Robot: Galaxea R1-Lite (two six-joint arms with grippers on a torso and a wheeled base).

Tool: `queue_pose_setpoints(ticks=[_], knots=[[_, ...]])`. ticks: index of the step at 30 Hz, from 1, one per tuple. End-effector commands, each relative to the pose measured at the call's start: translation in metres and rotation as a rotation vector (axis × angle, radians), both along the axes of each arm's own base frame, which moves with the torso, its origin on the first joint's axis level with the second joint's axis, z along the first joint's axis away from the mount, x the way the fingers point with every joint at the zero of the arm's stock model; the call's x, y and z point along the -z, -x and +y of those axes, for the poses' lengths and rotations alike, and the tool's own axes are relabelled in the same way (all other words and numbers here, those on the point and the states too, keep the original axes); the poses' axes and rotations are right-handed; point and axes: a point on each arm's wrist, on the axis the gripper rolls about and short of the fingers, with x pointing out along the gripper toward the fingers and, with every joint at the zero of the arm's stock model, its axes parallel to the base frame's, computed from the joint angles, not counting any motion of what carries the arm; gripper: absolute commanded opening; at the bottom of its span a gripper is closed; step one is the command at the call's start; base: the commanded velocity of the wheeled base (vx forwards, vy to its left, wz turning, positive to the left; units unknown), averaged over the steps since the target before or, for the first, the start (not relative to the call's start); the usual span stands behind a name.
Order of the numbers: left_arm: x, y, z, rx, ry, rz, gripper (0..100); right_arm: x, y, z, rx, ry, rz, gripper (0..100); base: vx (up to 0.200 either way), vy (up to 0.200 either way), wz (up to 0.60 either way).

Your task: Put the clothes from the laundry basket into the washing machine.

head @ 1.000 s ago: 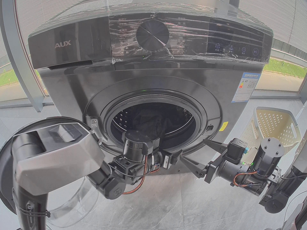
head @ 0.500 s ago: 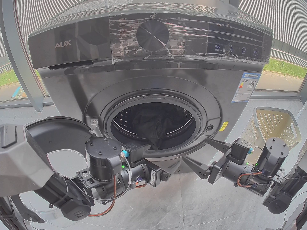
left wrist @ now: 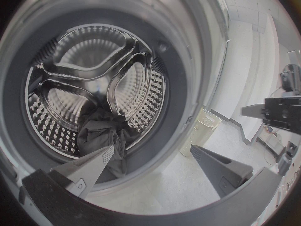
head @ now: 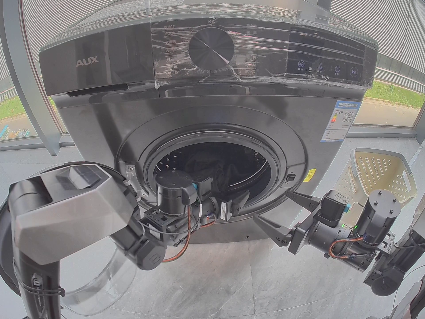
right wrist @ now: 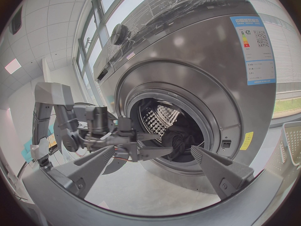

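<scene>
Left claw (left wrist: 151, 147) gapes empty at the washing machine (head: 212, 111) mouth, dark clothes (left wrist: 100, 132) inside; right claw (right wrist: 151, 148) nearby, also wide open, empty.

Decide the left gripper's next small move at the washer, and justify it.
Probably nudge the dark clothes deeper into the drum: the left gripper is open and empty at the opening, and the cloth seems to droop over the lower seal.

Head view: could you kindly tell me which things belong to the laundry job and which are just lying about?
Job: washing machine, dark clothes in its drum, laundry basket, left claw, right claw.
Just there: energy label, yellow sticker, plastic film.
</scene>
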Motion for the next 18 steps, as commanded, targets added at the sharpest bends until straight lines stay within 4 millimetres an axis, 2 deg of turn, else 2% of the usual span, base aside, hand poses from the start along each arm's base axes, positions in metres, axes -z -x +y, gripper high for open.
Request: queue_pose_setpoints(ticks=[1, 8, 18], knots=[[0.049, -0.059, -0.009, -0.070, -0.061, 0.054, 100, -0.002, -0.001, 0.000, 0.000, -0.005, -0.006, 100, 0.000, 0.000, 0.00], [0.054, -0.090, -0.008, -0.119, -0.095, 0.095, 100, -0.003, -0.001, -0.001, -0.004, -0.008, -0.013, 100, 0.000, 0.000, 0.00], [0.064, -0.106, -0.006, -0.128, -0.121, 0.129, 100, -0.007, 0.000, -0.003, -0.006, -0.017, -0.026, 100, 0.000, 0.000, 0.00]])
